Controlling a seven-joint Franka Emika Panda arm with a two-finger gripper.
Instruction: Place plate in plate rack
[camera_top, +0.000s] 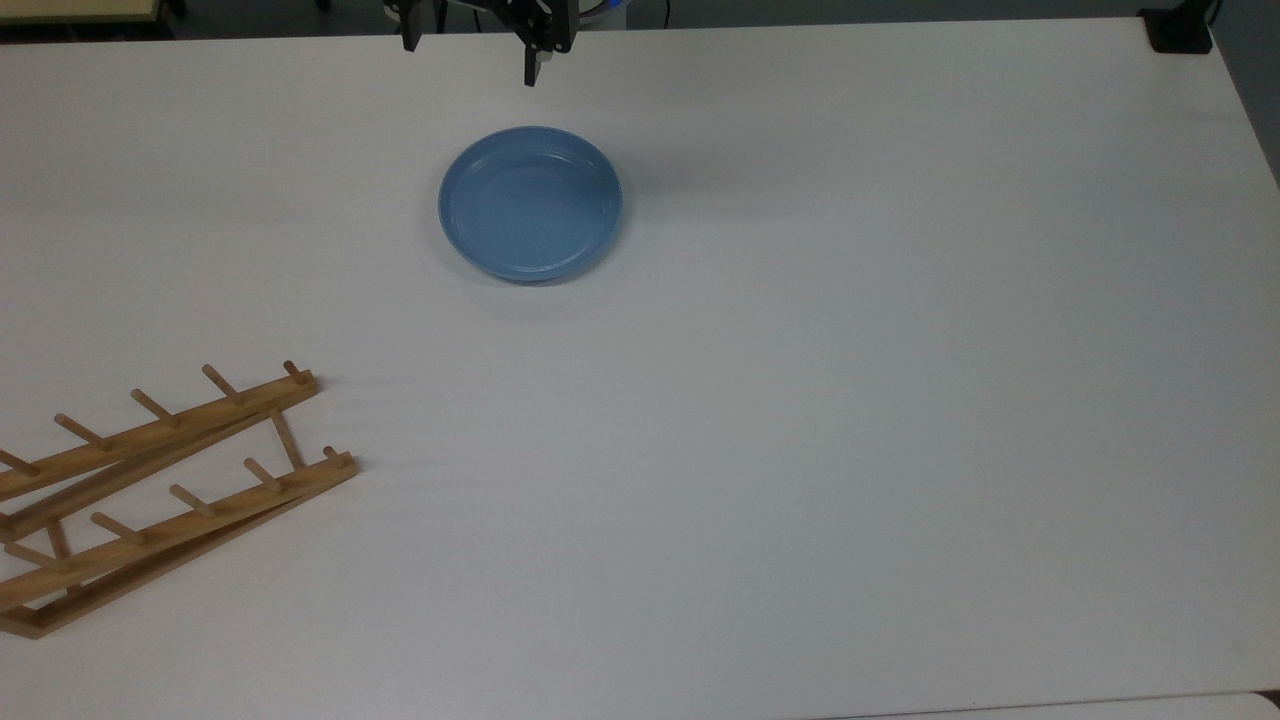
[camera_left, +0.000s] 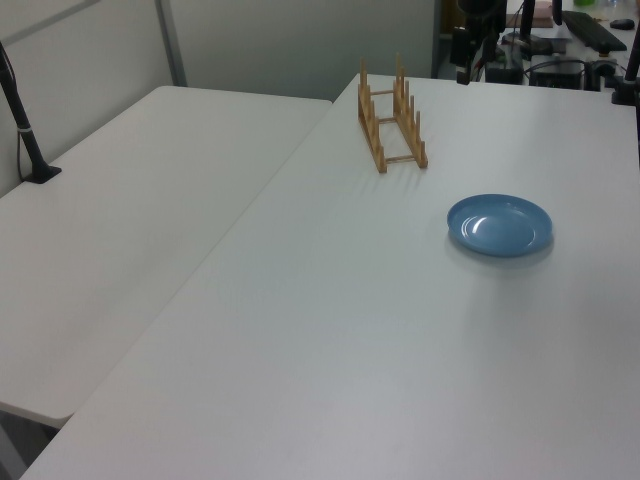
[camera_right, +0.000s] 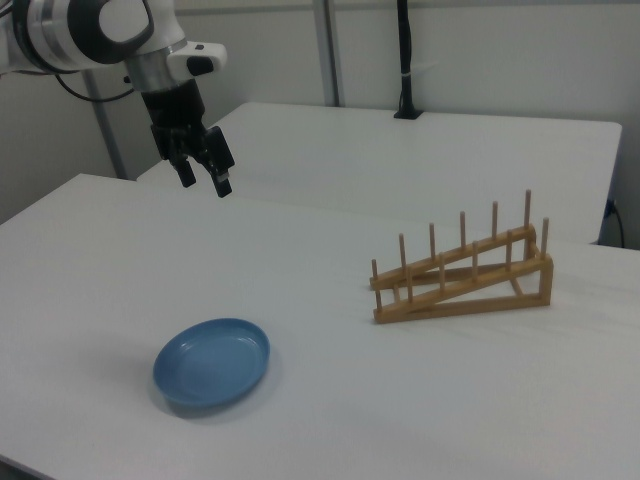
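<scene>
The light-blue plate (camera_top: 530, 203) lies flat on the white table (camera_top: 820, 420), upper middle in the top view. My gripper (camera_top: 470, 55) hangs open and empty above the table's far edge, just beyond the plate and well above it. In the right view, the gripper (camera_right: 205, 180) is up and to the left of the plate (camera_right: 212, 362). The wooden plate rack (camera_top: 170, 490) stands empty at the top view's lower left, far from the plate. In the left view the rack (camera_left: 392, 118) stands behind the plate (camera_left: 499, 224), with the gripper (camera_left: 467, 68) at the top.
A second white table (camera_right: 420, 150) adjoins this one, with a black pole (camera_right: 404, 60) clamped to it. A black clamp (camera_top: 1180, 30) sits on the corner at the top view's upper right. Black equipment and cables (camera_left: 570, 40) lie behind the table in the left view.
</scene>
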